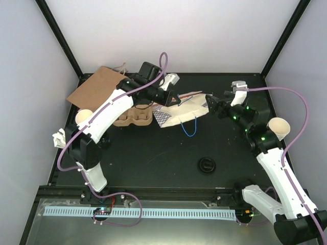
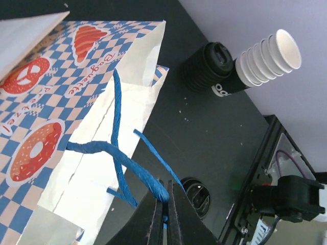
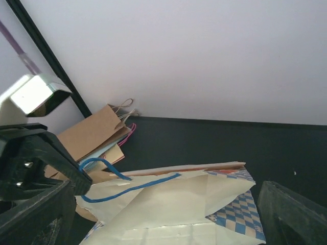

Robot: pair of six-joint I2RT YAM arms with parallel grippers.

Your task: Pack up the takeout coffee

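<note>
At bag handle (image 2: pixel 120 158): left end effector (image 2: pixel 164 198)

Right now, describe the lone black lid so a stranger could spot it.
On the black table, look at the near right area, just left of the right arm. The lid is a small round black disc, standing alone, well in front of the checked bag and cardboard carrier.

- The black table (image 1: pixel 153 158) carries most of the things.
- A checked paper bag (image 1: pixel 179 115) is held up by its handle toward the back.
- A cardboard cup carrier (image 1: pixel 134 118) lies just beside it, on its left.
- One black lid (image 1: pixel 207 165) stands alone near the front right.
- Brown paper bags (image 1: pixel 97 87) lie at the far left corner.
- A stack of paper cups (image 1: pixel 279 126) lies at the right edge.
</note>
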